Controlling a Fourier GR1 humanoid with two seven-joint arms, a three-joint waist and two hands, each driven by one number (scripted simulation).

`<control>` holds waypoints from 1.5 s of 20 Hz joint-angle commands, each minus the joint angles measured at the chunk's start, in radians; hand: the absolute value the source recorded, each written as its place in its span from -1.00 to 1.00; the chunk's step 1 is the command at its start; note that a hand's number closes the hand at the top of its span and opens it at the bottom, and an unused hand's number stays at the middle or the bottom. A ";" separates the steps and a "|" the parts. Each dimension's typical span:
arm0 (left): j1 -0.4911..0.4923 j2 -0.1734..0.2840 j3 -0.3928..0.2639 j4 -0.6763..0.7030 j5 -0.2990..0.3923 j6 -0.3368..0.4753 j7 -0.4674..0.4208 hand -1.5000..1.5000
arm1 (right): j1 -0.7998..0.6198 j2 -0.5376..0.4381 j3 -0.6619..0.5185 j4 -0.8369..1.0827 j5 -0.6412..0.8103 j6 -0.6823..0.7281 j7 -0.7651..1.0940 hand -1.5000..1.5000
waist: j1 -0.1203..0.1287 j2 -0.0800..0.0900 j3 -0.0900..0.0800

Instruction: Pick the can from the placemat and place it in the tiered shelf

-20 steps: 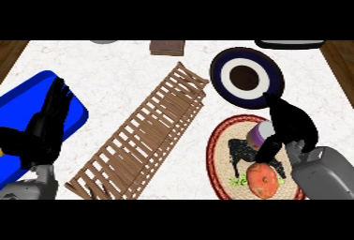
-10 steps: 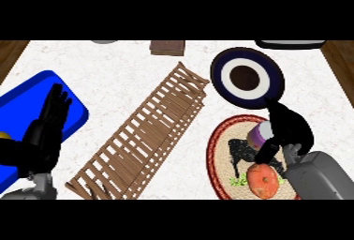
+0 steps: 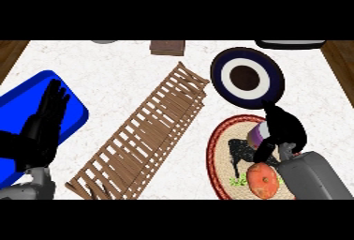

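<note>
A purple can (image 3: 258,134) stands on the round woven placemat (image 3: 223,154) with a red rim, at the lower right. My right hand (image 3: 282,127) covers most of the can from the right, and its fingers (image 3: 265,151) curl down round it. The can's left side is all that shows. The tiered shelf (image 3: 149,136), a long brown slatted wooden rack, lies diagonally across the middle of the counter, left of the placemat. My left hand (image 3: 41,129) rests open with fingers up at the left edge.
A blue tray (image 3: 21,101) lies under my left hand. A dark blue plate (image 3: 246,78) with a white ring sits just beyond the placemat. An orange-red round item (image 3: 262,180) and a black patch (image 3: 242,151) lie on the placemat. A small brown box (image 3: 167,47) is at the far edge.
My right hand has crept a little left and nearer to me over the can and its fingers have curled in closer. The left hand has barely shifted.
</note>
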 commanded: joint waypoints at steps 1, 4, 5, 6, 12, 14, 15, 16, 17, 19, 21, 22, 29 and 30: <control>0.040 -0.026 -0.003 -0.010 -0.005 -0.015 -0.040 0.00 | 0.039 -0.006 -0.036 0.022 0.010 0.044 -0.055 -1.00 | -0.001 0.000 0.000; 0.003 -0.054 -0.044 -0.024 -0.072 0.030 0.009 0.00 | -0.009 0.045 -0.045 0.094 0.038 0.051 -0.083 1.00 | 0.000 0.000 0.000; 0.005 -0.011 0.000 -0.014 -0.025 -0.014 -0.001 0.00 | 0.007 0.031 0.010 0.161 0.095 -0.025 -0.152 1.00 | 0.003 0.001 0.000; -0.048 -0.033 -0.001 0.021 -0.041 0.016 0.008 0.00 | -0.018 0.030 0.001 0.148 0.102 0.007 -0.142 1.00 | 0.001 0.001 0.000; 0.032 -0.073 -0.046 -0.029 -0.085 0.027 -0.025 0.00 | -0.043 0.044 0.025 0.126 0.220 -0.033 -0.152 1.00 | 0.002 0.000 0.000; 0.005 -0.026 0.006 -0.005 -0.045 -0.003 -0.003 0.00 | 0.060 0.033 0.131 -0.027 0.207 -0.025 -0.242 1.00 | -0.008 -0.003 0.000; 0.023 -0.019 0.005 -0.016 -0.042 -0.012 -0.012 0.00 | 0.054 0.068 0.231 -0.048 0.215 0.005 -0.298 1.00 | 0.002 -0.007 0.000; 0.034 -0.043 -0.007 -0.015 -0.034 -0.008 -0.012 0.00 | 0.070 0.067 0.303 -0.077 0.221 0.004 -0.377 1.00 | 0.007 -0.009 0.000; 0.009 -0.044 -0.017 -0.002 -0.045 -0.004 -0.006 0.00 | 0.071 0.084 0.380 -0.095 0.225 0.016 -0.442 1.00 | 0.011 -0.006 0.001; -0.008 -0.052 -0.034 -0.012 -0.044 -0.008 0.009 0.00 | 0.065 0.120 0.542 -0.148 0.247 0.053 -0.530 1.00 | 0.040 -0.010 0.001; 0.000 -0.048 -0.029 -0.012 -0.055 0.001 0.009 0.00 | 0.105 0.144 0.619 -0.224 0.236 0.056 -0.565 1.00 | 0.016 -0.011 0.001; -0.004 -0.041 0.004 0.019 -0.042 0.004 -0.015 0.00 | 0.133 0.133 0.641 -0.274 0.227 0.072 -0.568 1.00 | -0.004 -0.008 -0.001; 0.018 -0.034 0.019 0.026 -0.031 -0.010 -0.028 0.00 | 0.373 0.023 0.699 -0.738 0.147 0.096 -0.507 1.00 | -0.028 -0.006 -0.001; 0.043 -0.030 0.017 -0.016 -0.023 -0.016 -0.002 0.00 | 0.406 0.069 0.722 -0.804 0.132 0.100 -0.459 1.00 | -0.026 -0.011 -0.001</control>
